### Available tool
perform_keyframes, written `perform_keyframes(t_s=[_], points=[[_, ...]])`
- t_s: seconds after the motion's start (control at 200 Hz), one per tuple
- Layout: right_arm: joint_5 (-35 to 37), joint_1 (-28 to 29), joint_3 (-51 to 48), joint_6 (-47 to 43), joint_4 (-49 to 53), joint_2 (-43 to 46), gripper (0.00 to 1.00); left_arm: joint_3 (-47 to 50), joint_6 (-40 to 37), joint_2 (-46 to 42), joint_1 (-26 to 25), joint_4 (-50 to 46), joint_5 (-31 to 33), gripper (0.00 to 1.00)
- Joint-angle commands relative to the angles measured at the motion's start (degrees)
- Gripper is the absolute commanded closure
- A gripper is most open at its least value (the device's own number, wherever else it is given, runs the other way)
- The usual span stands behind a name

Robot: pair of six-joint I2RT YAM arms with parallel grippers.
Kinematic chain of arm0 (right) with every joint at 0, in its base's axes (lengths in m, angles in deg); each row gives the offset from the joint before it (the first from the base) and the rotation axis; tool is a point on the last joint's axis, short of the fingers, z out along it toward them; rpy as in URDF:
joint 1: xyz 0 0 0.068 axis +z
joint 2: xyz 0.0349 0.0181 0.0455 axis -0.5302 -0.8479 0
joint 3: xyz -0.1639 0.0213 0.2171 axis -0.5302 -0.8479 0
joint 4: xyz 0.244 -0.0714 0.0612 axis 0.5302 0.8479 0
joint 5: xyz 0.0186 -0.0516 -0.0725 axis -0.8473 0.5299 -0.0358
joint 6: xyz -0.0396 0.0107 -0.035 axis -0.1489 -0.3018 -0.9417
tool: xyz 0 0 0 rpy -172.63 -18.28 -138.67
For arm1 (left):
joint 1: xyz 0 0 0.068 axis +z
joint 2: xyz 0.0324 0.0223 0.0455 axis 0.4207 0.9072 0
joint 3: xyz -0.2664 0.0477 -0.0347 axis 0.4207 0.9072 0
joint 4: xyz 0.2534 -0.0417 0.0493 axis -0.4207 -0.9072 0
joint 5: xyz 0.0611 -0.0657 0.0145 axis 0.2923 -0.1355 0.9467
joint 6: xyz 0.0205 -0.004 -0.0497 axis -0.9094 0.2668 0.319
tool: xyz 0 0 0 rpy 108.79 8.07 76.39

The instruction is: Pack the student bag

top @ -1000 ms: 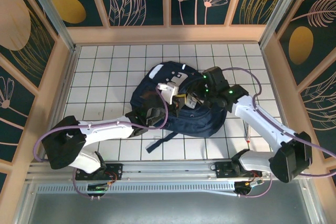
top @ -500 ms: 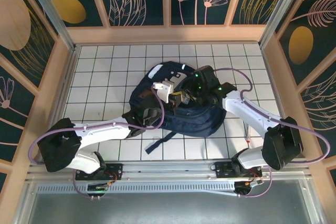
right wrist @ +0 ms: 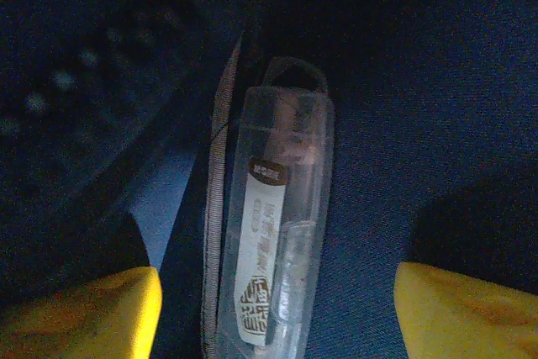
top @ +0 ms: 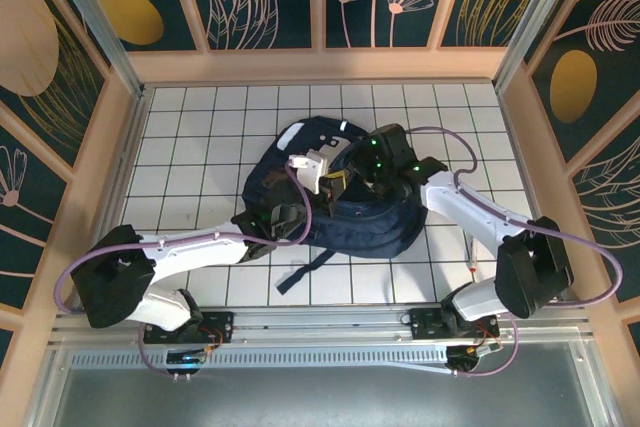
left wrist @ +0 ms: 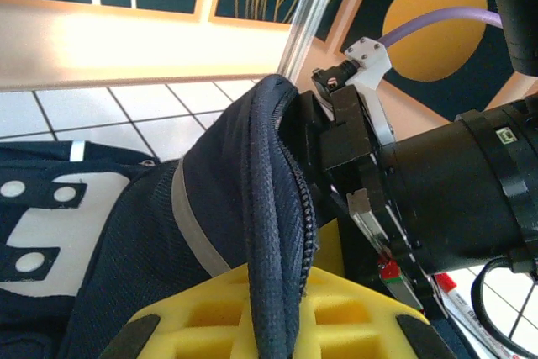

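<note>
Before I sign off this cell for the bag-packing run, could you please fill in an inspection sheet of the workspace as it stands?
Surface: white gridded table.
Job's things: student bag lies mid-table with its mouth held open; a clear plastic case lies inside on the navy fabric.
Clutter: a thin pen-like item with a red end lies on the tiles beside the right arm.
Grippers: left gripper shut on the bag's zipped rim; right gripper open inside the bag, fingers either side of the case, not touching it.
Cables: purple cables loop from both arms.
Surroundings: wooden-framed walls with dark floral panels; metal rail at the near edge.
</note>
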Motion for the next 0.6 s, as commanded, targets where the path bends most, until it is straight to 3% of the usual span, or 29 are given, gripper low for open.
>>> perform_keyframes(t_s=[0.0,0.07,0.14,0.26,0.415,0.596], points=[[-1.0,-2.8,-2.5,-3.4,2.0,5.8,0.30,-0.9,0.3,-4.0,-1.7,11.0,-5.9,1.00],[-3.0,-4.1,-4.8,-5.7,3.5,8.6,0.37,-0.5,0.1,-3.7,-1.7,9.9,-7.8,1.00],[-5.7,-5.3,-6.1,-8.6,6.0,10.1,0.52,0.3,0.2,-3.0,-1.7,8.7,-10.2,1.00],[-4.6,-5.6,-8.1,-10.5,10.3,11.3,0.68,1.7,0.0,-2.2,-1.7,8.6,-11.5,1.00],[-8.0,-5.2,-12.6,-7.7,7.4,11.0,0.80,0.7,-2.1,-2.4,-1.7,6.1,-11.1,1.00],[-11.0,-1.9,-14.7,-3.9,-2.3,8.4,0.82,0.6,0.2,-1.2,-1.7,8.6,-12.4,1.00]])
